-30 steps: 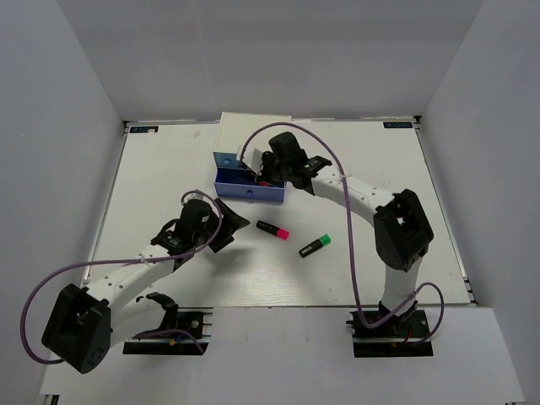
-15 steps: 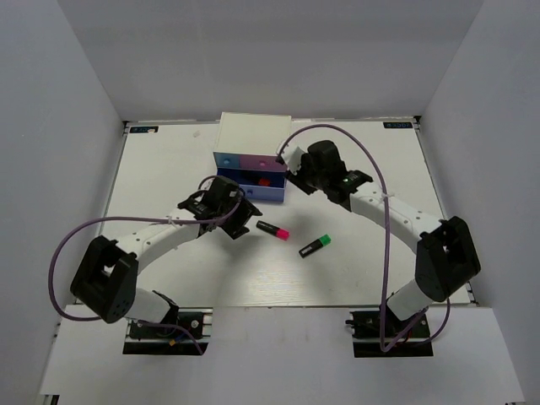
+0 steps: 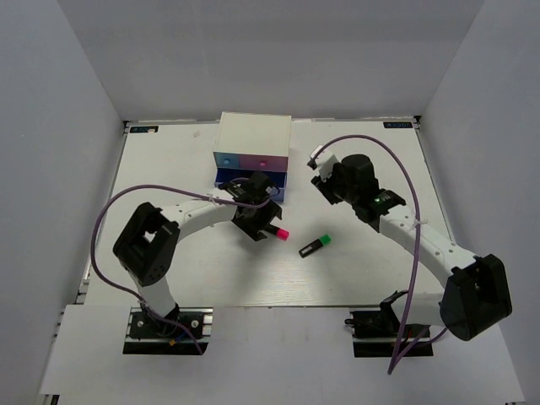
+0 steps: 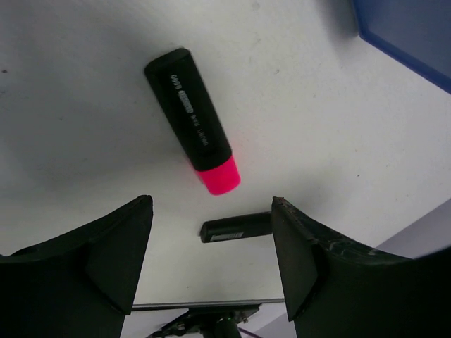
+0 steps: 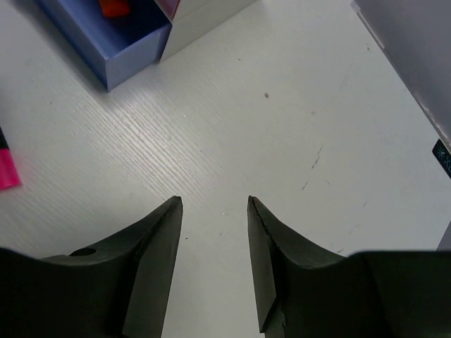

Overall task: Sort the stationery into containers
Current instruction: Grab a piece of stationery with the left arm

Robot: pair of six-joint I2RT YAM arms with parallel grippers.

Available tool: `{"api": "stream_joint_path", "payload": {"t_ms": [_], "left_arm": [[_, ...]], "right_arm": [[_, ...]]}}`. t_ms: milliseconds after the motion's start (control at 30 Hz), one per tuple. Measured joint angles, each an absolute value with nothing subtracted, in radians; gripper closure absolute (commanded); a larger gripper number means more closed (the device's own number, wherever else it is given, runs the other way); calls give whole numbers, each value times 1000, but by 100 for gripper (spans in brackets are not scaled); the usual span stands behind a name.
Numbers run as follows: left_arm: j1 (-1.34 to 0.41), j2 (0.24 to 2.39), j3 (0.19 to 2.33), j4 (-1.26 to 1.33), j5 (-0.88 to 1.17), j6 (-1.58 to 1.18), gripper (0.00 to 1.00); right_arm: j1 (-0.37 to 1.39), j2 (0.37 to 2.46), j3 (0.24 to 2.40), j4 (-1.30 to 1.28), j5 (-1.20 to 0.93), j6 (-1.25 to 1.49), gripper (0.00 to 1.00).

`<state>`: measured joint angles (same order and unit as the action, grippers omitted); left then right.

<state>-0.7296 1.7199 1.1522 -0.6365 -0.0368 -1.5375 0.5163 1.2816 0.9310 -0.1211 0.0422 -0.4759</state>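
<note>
From above, the small white box-shaped chest [image 3: 253, 135] sits upper centre with its wide dark blue drawer [image 3: 224, 178] pulled out. Just below, the left gripper [image 3: 257, 221] hangs over the short black pink-capped highlighter [image 3: 274, 231]. The green-capped highlighter [image 3: 315, 245] lies near, to its lower right. The right gripper [image 3: 323, 181] is right of the chest.

In the left wrist view the fingers are spread wide and hold nothing, with the pink-capped highlighter [image 4: 194, 121] lying upper centre.

In the right wrist view the jaws stand apart over the white table [image 5: 282, 105], with the drawer [image 5: 106, 49] upper left.
</note>
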Motion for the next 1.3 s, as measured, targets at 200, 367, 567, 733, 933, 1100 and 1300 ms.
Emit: {"api": "stream_joint_path", "payload": {"t_ms": [200,367,567,733,933,1100,1300], "left_arm": [[-756,1839,1296,-729,-93,-1587,23],[-768,1879,1309,-794,-132,-1624,25],[-778,1896,1304,-824,-164,-1653,26],[-779,1936,1332,-847,-179,-1669,28],[-780,2008,1435,-931,-180,-1670,32],[-779,2000,1417,-937,-177,-1674,54],[-785,1913,1285,-850,-170,-1663,74]], "right_arm": [[477,1223,859,-105,38,-452,51],[455,1191,840,-94,26,-438,51],[434,1174,817,-86,11,-424,51],[425,1173,811,-86,-11,-418,51],[419,1168,802,-86,-24,-410,51],[413,1155,788,-81,-29,-400,51],[411,1152,777,-78,-31,-400,45]]}}
